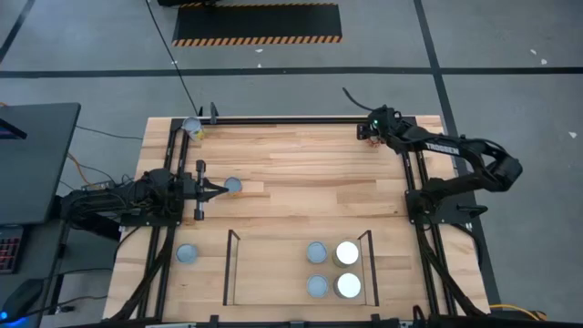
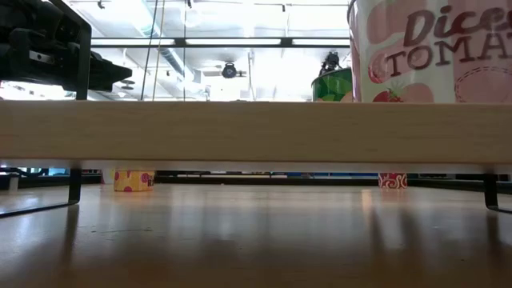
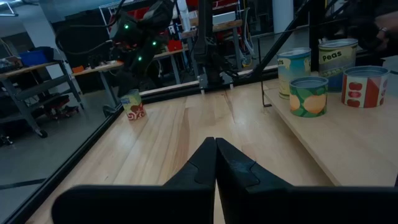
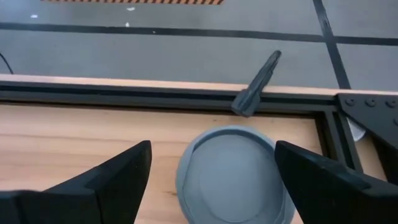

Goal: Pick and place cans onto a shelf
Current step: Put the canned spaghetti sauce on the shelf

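Directly under the right wrist camera, a grey-topped can (image 4: 233, 174) sits on the table (image 1: 301, 182) between the right gripper (image 1: 368, 133)'s two dark fingers (image 4: 118, 171), which stand wide apart on either side of it without touching it, so the can is released, not gripped. From above, this gripper hangs at the table's far right corner, just inside the black outer frame (image 1: 291, 118). Across the table, the left gripper (image 1: 219, 189) is clenched shut on nothing, its tips pressed together, with a second can (image 1: 233, 186) just past its tip. Another can (image 1: 187, 254) stands well off to that gripper's side, near the front left of the table, and one more (image 1: 193, 127) lies at the far left corner by the frame. On the shelf (image 1: 230, 269), four cans stand as a two-by-two block at its right end: two grey-topped (image 1: 317, 252) (image 1: 317, 287) and two bright white (image 1: 347, 253) (image 1: 348, 286).
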### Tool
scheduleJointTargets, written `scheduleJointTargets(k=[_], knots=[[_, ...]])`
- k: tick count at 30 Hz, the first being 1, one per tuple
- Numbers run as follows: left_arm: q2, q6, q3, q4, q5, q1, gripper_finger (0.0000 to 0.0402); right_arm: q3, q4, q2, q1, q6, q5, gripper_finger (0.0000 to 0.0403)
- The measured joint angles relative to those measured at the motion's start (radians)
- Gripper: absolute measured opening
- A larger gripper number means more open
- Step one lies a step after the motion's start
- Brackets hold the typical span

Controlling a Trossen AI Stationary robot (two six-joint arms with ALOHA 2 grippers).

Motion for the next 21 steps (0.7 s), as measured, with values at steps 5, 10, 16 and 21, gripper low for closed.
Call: scheduleJointTargets(k=[5, 10, 16, 21], knots=[[0.000, 0.000, 0.000, 0.000, 0.000, 0.000, 0.0011, 0.000, -0.001, 0.035, -0.012, -0.002, 0.022, 0.0348], [0.000, 0.000, 0.000, 0.000, 0.000, 0.000, 0.0011, 0.000, 0.004, 0.054, -0.012, 0.013, 0.061, 0.0348], [0.000, 0.000, 0.000, 0.000, 0.000, 0.000, 0.0011, 0.000, -0.011, 0.005, 0.004, -0.001, 0.072, 0.0348], [0.000, 0.000, 0.000, 0.000, 0.000, 0.000, 0.0011, -0.006, -0.065, -0.005, 0.012, 0.048, 0.128, 0.0348]])
